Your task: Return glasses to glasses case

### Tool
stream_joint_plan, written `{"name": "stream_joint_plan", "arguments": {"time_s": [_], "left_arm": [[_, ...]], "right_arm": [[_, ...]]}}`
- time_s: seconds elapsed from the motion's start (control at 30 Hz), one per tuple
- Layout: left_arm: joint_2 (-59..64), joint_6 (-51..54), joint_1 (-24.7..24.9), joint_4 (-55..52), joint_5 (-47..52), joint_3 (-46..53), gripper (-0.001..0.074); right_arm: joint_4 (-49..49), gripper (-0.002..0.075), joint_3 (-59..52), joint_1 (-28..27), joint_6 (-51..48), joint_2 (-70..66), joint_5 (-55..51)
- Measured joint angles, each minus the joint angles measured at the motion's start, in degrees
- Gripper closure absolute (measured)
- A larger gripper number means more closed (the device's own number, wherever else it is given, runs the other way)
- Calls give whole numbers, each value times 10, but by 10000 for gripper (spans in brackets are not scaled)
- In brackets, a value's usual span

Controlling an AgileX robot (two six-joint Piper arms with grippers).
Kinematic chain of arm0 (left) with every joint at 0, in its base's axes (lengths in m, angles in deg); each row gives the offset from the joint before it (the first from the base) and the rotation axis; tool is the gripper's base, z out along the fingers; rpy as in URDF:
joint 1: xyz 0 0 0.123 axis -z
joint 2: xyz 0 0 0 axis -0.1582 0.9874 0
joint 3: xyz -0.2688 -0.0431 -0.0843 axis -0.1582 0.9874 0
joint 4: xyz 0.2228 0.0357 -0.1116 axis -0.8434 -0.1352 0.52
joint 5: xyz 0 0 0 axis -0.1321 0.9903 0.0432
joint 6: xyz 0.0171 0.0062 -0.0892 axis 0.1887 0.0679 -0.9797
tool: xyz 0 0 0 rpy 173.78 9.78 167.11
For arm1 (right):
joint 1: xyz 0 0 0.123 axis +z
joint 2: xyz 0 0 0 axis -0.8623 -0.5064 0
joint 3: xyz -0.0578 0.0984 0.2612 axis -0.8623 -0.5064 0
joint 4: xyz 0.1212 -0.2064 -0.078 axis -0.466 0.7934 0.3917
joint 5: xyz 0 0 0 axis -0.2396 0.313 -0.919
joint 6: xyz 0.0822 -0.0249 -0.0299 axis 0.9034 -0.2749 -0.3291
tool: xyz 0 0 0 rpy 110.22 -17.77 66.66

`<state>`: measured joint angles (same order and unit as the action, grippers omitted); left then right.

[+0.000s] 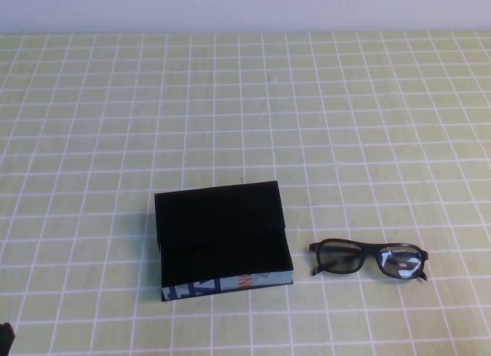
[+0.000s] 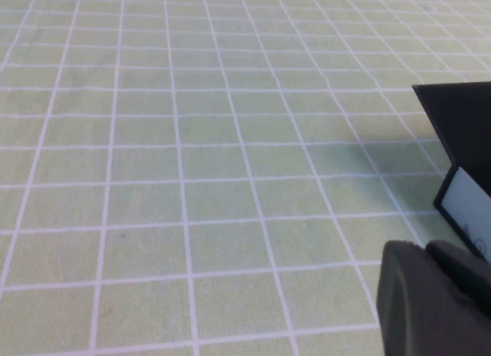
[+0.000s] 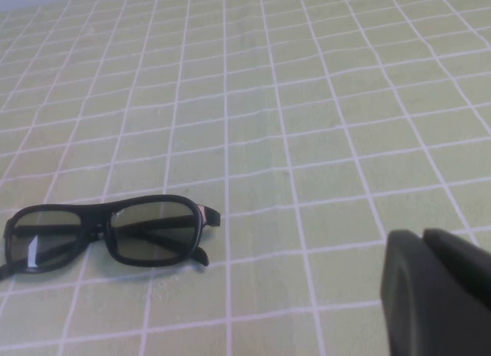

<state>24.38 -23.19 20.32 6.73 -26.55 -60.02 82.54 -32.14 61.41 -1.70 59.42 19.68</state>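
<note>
Case (image 1: pixel 222 241) seen open on green checked cloth (image 1: pixel 245 103); glasses (image 1: pixel 369 258) laid folded just right of it, apart. Left gripper (image 2: pixel 433 298) parked near case; right gripper (image 3: pixel 437 291) near glasses. Jaws of both are closed.

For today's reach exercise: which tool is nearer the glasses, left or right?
Right. The right tool sits near the glasses, which lie at the lower left of its wrist view. The left tool is beyond the case, on the far side from them.

One glasses case (image 1: pixel 222 237), one glasses (image 1: pixel 370 258)
</note>
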Motion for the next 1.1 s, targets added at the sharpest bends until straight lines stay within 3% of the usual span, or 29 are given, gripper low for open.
{"name": "stream_joint_plan", "arguments": {"time_s": [1.1], "left_arm": [[0, 13, 0, -28, -21, 0, 738]], "right_arm": [[0, 743, 0, 0, 0, 0, 16]]}}
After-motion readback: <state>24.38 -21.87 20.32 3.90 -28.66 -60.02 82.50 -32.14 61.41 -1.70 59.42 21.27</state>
